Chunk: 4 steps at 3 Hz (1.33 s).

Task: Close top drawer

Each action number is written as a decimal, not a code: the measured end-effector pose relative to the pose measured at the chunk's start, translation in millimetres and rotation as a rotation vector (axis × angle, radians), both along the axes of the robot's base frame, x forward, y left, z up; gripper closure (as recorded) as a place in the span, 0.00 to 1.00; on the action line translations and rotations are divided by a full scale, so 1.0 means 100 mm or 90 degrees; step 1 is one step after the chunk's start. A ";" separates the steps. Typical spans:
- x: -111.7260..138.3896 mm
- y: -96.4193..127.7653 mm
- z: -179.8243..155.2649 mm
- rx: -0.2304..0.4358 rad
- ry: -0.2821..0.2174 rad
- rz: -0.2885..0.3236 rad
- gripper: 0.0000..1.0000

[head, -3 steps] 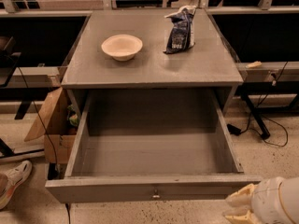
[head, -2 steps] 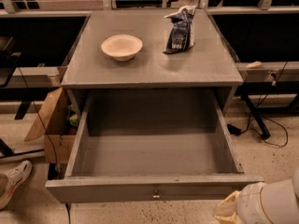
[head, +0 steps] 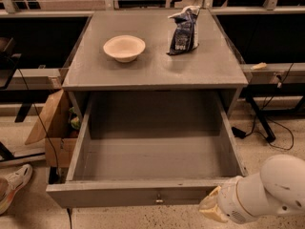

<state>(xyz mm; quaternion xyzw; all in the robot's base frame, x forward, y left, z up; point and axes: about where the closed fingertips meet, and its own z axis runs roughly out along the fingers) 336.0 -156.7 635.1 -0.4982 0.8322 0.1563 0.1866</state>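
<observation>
The top drawer is a wide, shallow grey wooden drawer, pulled far out of the cabinet and empty inside. Its flat front panel runs along the bottom of the camera view, with a small brass knob at its centre. The gripper shows only as a pale tip at the end of my white arm, at the lower right. It sits just in front of the panel's right end, to the right of the knob. The two lower drawers are hidden.
On the grey cabinet top stand a cream bowl and a dark snack bag. An open cardboard box and a shoe lie left of the cabinet. Cables and a black table leg are on the right.
My arm has moved left along the bottom edge, bringing the gripper closer to the right end of the drawer front. The drawer has not moved.
</observation>
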 end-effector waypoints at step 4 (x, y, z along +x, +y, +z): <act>0.60 0.16 0.09 -0.034 -0.047 -0.009 0.15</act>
